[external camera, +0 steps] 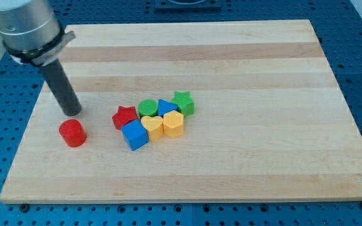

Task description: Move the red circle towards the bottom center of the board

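The red circle [73, 132] stands alone on the wooden board [231, 56], at the view's left and a little below the middle. My tip [71, 112] rests on the board just above the red circle, very close to its upper edge; I cannot tell whether it touches. The dark rod rises from there towards the view's upper left, into the arm's grey end.
A tight cluster lies right of the red circle: red star [124, 117], green circle [148, 107], blue block [166, 107], green star [183, 102], blue cube [134, 134], yellow heart [152, 125], yellow hexagon [173, 124]. The board's bottom edge [187, 199] runs below.
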